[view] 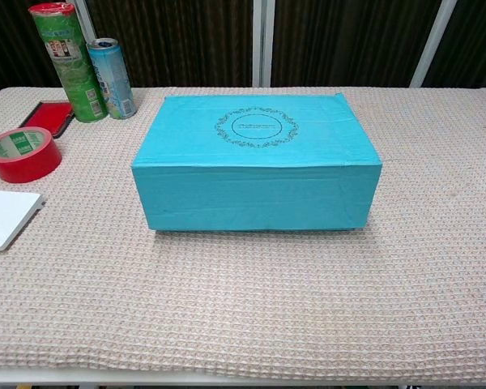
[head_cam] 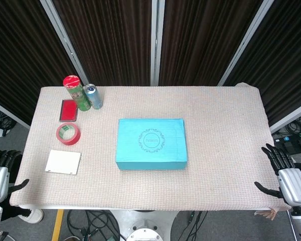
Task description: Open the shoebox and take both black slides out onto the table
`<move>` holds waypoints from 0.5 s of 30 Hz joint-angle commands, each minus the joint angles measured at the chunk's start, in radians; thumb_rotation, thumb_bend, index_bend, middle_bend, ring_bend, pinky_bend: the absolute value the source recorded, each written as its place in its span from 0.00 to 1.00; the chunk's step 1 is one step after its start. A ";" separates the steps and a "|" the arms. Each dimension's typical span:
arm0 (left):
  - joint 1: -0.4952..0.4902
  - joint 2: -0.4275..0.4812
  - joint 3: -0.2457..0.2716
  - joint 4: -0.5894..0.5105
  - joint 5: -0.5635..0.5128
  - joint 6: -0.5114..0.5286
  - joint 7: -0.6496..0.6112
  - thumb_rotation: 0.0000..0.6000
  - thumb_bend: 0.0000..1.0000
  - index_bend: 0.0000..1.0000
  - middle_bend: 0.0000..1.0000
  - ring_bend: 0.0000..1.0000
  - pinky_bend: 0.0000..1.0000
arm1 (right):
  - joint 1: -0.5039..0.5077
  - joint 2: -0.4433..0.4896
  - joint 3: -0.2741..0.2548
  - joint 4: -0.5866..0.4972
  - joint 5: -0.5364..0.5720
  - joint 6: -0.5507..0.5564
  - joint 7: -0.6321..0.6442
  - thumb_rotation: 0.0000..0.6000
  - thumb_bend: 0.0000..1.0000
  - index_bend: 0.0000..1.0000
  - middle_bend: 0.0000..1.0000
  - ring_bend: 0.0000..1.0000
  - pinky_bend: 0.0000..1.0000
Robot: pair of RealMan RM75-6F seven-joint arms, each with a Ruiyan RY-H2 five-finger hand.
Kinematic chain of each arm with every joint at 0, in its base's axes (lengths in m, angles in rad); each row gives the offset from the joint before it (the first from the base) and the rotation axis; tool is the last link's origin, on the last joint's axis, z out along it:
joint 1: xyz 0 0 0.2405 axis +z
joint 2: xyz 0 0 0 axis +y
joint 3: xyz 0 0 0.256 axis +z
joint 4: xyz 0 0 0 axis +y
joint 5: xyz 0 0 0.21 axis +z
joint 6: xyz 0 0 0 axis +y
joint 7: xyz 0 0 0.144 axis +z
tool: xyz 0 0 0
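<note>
Both hands hover at the counter's left and right edges, grasping nothing: the left hand (head_cam: 0, 175) at 8 o'clock, the right hand (head_cam: 286, 176) at 4 o'clock, fingers apart. A turquoise shoebox (head_cam: 151, 143) sits lid-closed at the middle of the counter (head_cam: 226, 150), which wears a beige waffle-weave cloth. At 10 o'clock cluster a red-lidded green canister (head_cam: 76, 92), a drink can (head_cam: 94, 96), a red pad (head_cam: 69, 110), a red tape roll (head_cam: 68, 134) and a white card (head_cam: 63, 161). Dark curtains hang behind.
</note>
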 commanded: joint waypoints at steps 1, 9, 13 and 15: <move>0.000 0.002 0.002 0.000 -0.003 -0.006 0.001 1.00 0.06 0.21 0.16 0.12 0.24 | 0.004 -0.001 0.001 -0.002 0.000 -0.007 -0.002 1.00 0.07 0.00 0.00 0.00 0.00; -0.001 0.006 0.006 -0.018 -0.003 -0.013 0.013 1.00 0.06 0.21 0.16 0.12 0.24 | 0.038 0.003 0.010 0.012 -0.012 -0.041 0.005 1.00 0.07 0.00 0.00 0.00 0.00; -0.003 0.011 0.005 -0.031 -0.003 -0.013 0.019 1.00 0.06 0.21 0.16 0.12 0.24 | 0.127 -0.003 0.052 0.032 -0.003 -0.139 -0.048 1.00 0.07 0.00 0.00 0.00 0.00; -0.003 0.013 0.006 -0.037 -0.005 -0.016 0.024 1.00 0.06 0.21 0.16 0.12 0.24 | 0.198 -0.016 0.078 0.043 0.008 -0.227 -0.074 1.00 0.07 0.00 0.00 0.00 0.00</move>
